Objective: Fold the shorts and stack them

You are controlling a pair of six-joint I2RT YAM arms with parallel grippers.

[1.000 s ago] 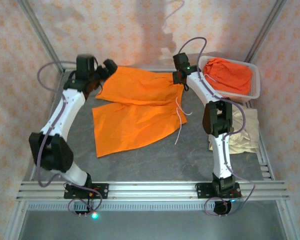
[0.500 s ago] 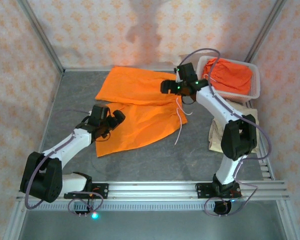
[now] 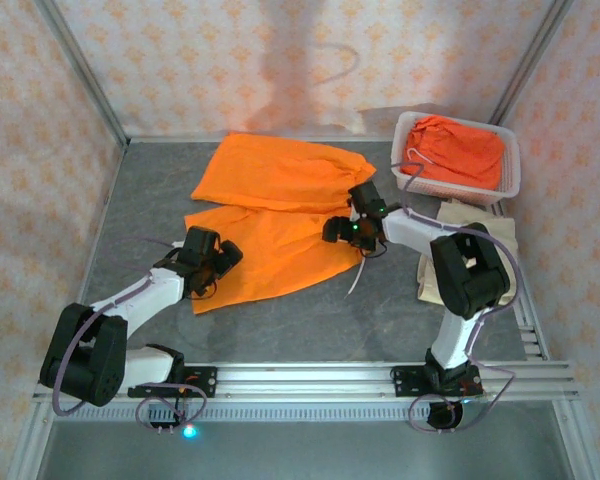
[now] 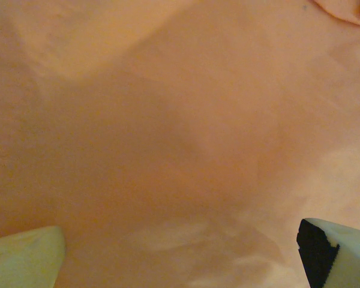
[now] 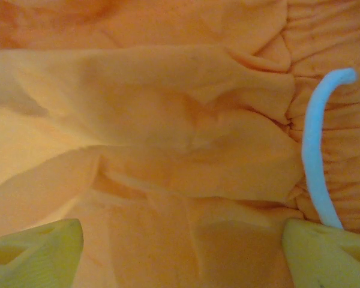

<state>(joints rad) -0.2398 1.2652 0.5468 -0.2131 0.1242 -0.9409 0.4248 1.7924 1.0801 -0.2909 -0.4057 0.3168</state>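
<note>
The left gripper (image 3: 223, 258) and right gripper (image 3: 336, 231), both wide open and empty, sit low over the flat bright orange cloth shorts (image 3: 275, 190), not folded yet; right of them a tan cloth pair (image 3: 492, 235) looks folded, and more orange shorts (image 3: 458, 150) fill a white mesh basket (image 3: 513, 178).

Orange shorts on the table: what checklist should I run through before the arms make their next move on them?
1. Left gripper open: ok, jaws wide over the near leg of the orange shorts.
2. Right gripper open: ok, fingers wide apart at the waistband.
3. Drawstring clear of the right fingers: not ok, it runs down to one finger.
4. Cloth flat at the waistband: not ok, bunched in folds.
5. Fingers touching cloth: cannot tell.
6. Beige shorts free for stacking: cannot tell, the right arm covers part.
</note>
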